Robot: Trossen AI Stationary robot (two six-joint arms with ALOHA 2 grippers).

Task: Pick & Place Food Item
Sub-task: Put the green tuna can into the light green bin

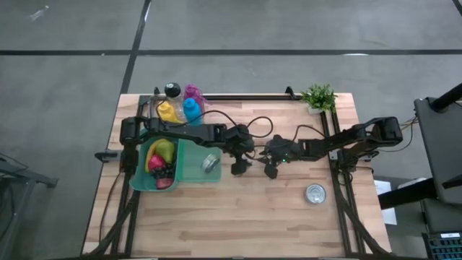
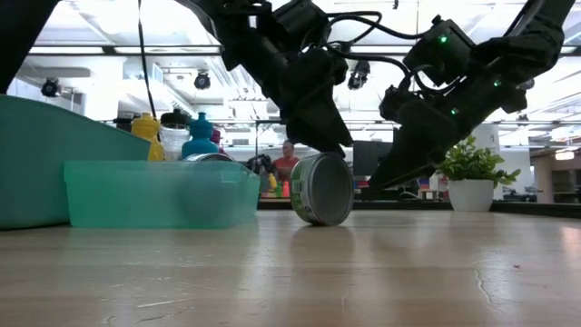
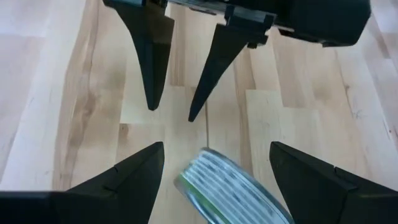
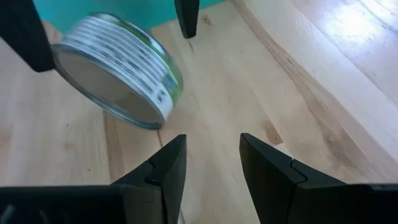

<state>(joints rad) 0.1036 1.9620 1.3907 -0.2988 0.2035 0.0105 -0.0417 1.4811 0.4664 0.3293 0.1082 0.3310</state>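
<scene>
A can (image 2: 322, 188) stood on edge mid-table between the spread left gripper (image 3: 214, 165) and partly closed right gripper (image 4: 211, 163). Rigid, smooth (likely to roll); best pinched across its flat ends.

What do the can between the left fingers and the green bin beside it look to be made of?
Can: likely metal, going by its shiny silvery end face and ribbed wall under a green-and-white label, probably paper. It stands on its edge on the table, between the open fingers of the left gripper.
Green bin: seems to be translucent teal plastic; light passes through its smooth wall.
</scene>
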